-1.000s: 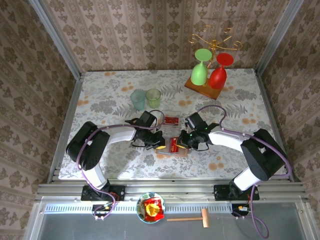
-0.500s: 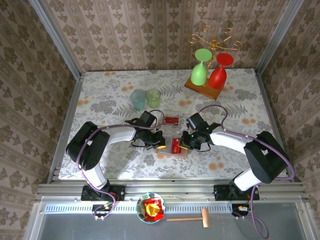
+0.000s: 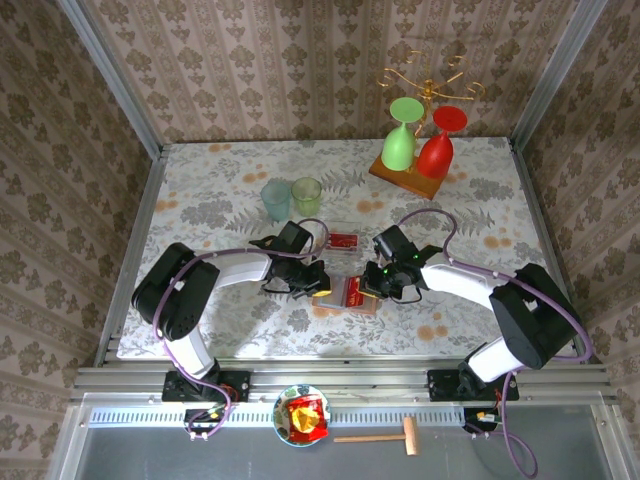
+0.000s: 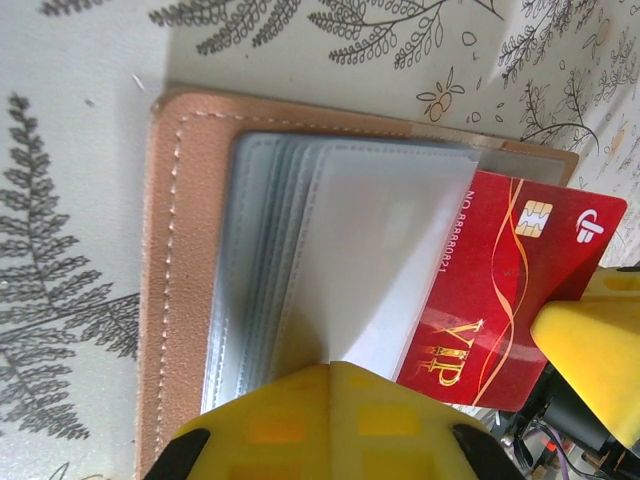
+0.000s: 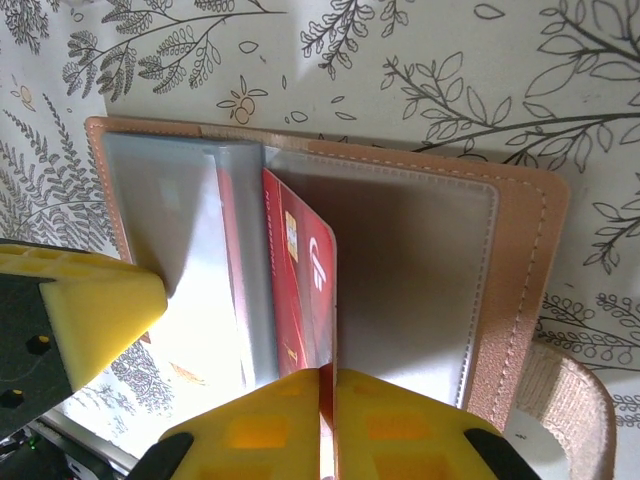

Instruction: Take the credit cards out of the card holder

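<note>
The card holder (image 3: pixel 363 307) lies open on the table near its front edge, tan leather (image 4: pixel 185 250) outside with clear sleeves inside. My left gripper (image 4: pixel 333 368) is shut on a clear sleeve (image 4: pixel 380 260) and holds it at the holder's left side (image 3: pixel 318 284). A red VIP credit card (image 4: pixel 505 290) sticks halfway out of the sleeves. My right gripper (image 5: pixel 328 372) is slightly open around that card's edge (image 5: pixel 300 270), over the holder's right half (image 5: pixel 520 260). In the top view the card (image 3: pixel 352 291) sits between both grippers, the right gripper (image 3: pixel 369 286) just beside it.
A clear tray (image 3: pixel 343 240) with another red card lies just behind the holder. Two cups (image 3: pixel 290 196) stand at the back left. A wooden board (image 3: pixel 407 180) carries a green and a red goblet at the back right. A bowl with a snack packet (image 3: pixel 303 415) and a mallet (image 3: pixel 385 436) lie below the table.
The right gripper has shifted slightly right with the red card, drawing it a little further out of the sleeves. The left gripper has stayed in place.
</note>
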Available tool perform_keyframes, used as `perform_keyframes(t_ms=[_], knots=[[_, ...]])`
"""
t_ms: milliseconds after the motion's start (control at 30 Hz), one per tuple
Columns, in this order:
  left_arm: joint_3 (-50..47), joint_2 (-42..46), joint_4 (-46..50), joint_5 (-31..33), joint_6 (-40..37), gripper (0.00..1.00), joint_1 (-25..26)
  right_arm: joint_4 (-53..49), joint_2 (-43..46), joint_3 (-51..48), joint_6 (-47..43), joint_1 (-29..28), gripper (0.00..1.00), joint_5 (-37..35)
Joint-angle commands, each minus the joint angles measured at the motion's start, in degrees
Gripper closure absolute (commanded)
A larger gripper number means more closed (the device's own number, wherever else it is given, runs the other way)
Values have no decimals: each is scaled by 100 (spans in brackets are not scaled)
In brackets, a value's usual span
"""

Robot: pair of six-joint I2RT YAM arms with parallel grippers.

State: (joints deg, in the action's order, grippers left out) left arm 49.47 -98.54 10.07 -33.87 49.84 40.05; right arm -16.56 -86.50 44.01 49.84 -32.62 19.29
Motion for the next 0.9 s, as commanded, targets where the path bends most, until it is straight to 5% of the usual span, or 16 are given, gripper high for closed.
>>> perform_keyframes(t_ms=[0, 867], knots=[[-63, -21, 4, -57, 24, 96, -41, 66, -177, 182, 90, -29, 89, 128], [-329, 746, -1, 79, 68, 78, -333, -368, -329, 699, -238, -43, 94, 119]])
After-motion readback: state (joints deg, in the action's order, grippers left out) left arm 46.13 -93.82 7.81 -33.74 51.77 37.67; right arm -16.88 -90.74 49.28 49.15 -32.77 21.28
